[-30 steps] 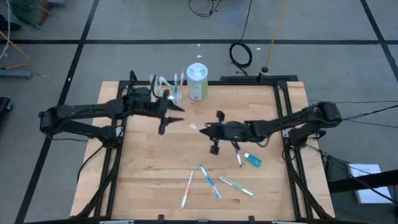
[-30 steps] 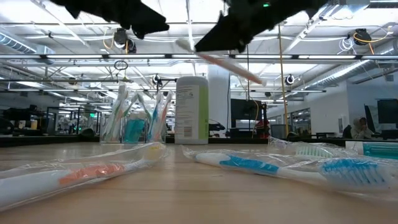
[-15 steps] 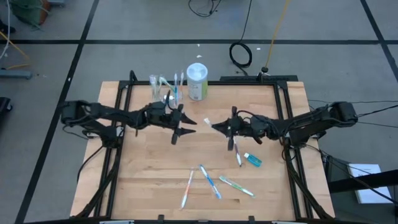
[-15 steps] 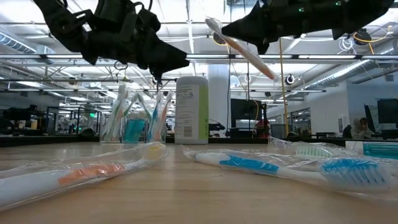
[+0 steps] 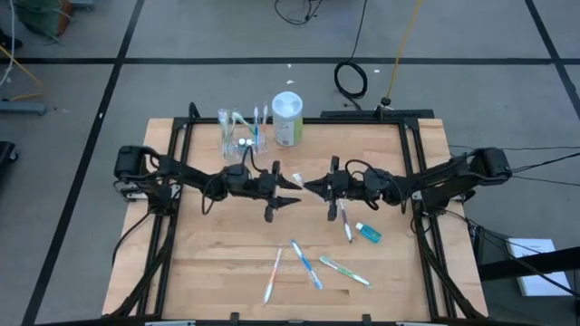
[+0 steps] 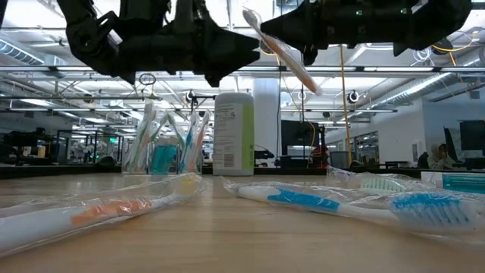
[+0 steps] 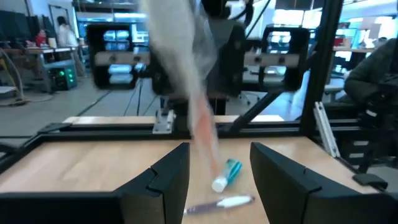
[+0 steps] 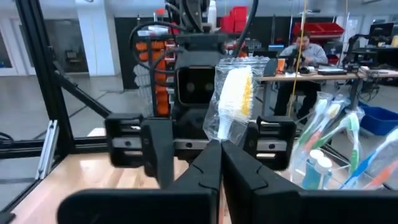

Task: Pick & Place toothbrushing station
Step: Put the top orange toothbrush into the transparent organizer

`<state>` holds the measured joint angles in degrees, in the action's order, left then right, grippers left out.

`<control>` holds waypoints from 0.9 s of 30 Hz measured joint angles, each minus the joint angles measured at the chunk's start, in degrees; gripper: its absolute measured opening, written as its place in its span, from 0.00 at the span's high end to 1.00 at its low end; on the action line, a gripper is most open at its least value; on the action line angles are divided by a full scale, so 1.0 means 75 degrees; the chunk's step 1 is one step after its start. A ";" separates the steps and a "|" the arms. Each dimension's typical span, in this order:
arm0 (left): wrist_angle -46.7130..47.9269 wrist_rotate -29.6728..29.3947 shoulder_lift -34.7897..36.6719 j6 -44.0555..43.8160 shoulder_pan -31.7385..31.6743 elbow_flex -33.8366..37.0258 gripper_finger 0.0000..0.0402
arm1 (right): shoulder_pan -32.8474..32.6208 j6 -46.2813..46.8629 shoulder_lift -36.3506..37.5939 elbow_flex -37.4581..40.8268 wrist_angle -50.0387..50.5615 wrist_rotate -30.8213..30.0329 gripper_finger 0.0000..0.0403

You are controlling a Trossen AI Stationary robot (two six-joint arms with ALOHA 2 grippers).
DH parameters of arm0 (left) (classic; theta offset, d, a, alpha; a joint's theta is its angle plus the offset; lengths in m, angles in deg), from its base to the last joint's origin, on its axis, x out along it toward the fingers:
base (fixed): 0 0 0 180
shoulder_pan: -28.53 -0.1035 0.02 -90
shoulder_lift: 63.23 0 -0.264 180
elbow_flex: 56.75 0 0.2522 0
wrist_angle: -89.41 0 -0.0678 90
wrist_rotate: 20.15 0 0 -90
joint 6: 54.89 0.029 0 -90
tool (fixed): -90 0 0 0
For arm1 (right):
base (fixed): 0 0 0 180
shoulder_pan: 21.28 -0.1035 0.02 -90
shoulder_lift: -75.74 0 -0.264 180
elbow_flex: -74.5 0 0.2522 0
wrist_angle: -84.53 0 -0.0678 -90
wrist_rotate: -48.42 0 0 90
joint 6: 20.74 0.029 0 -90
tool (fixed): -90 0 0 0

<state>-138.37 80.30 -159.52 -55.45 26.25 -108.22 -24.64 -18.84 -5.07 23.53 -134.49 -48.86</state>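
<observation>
My right gripper (image 5: 309, 186) is shut on a plastic-wrapped toothbrush (image 6: 280, 51) above the middle of the table; its bristled head (image 8: 234, 92) rises above the fingers. My left gripper (image 5: 292, 192) faces it from the table's left, open. In the left wrist view its two fingers stand on either side of the blurred toothbrush (image 7: 189, 93), and I cannot tell whether they touch it. The clear cup (image 5: 239, 136) with several toothbrushes and blue tubes stands on its base at the far edge. My right gripper pinches the wrapped toothbrush between its two shut fingers (image 8: 208, 163), at the handle just below the head (image 8: 219, 134). The fingers come level from the table's right and lie across it. The toothbrush is lifted clear and slants, head up and the handle's free end (image 6: 312, 87) lower.
A white bottle with a green label (image 5: 287, 118) stands beside the cup. Several wrapped toothbrushes (image 5: 306, 264) and a blue tube (image 5: 367, 233) lie on the near right part of the wooden table (image 5: 208, 263). Black frame rails run along both sides.
My left gripper has come down from beside the cup toward the table's middle and near side, levelling out until it faces the held toothbrush, still open. My right gripper has tipped, so the toothbrush now stands steeper, head higher.
</observation>
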 joint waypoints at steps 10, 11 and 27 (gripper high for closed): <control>0.0153 -0.0055 -0.0066 -0.0274 0.0105 -0.0396 0.56 | 0.0001 -0.0202 -0.0561 0.0000 -0.0897 0.0004 1.00; 0.0206 -0.0107 -0.0063 -0.0344 0.0088 -0.0397 0.56 | 0.0001 -0.0202 -0.0561 0.0000 -0.0897 0.0004 1.00; 0.0123 -0.0537 -0.0058 -0.0746 -0.0050 -0.0400 0.57 | 0.0001 -0.0210 -0.0561 0.0000 -0.0904 0.0009 1.00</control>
<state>-137.45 76.27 -159.95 -61.05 25.88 -111.22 -24.63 -20.41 -9.28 23.53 -141.27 -48.79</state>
